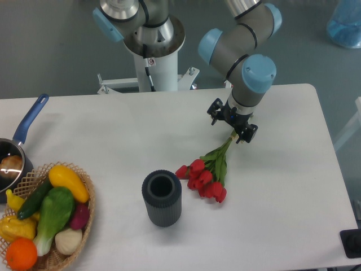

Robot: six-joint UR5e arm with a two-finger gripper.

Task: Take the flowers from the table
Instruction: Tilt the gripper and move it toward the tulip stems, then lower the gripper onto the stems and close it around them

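Note:
The flowers (204,176), a small bunch of red tulips with green leaves and thin stems, lie on the white table (113,130) right of centre. The buds point to the lower left and the stems run up to the right. My gripper (235,131) is low over the upper stem ends, and the stems run in under its black body. Its jaws are open, not closed on the stems.
A dark grey ribbed vase (162,198) stands upright just left of the buds. A wicker basket (86,197) of colourful vegetables sits at the front left corner. A blue-handled pan (17,144) lies at the left edge. The arm's base (153,51) is behind the table.

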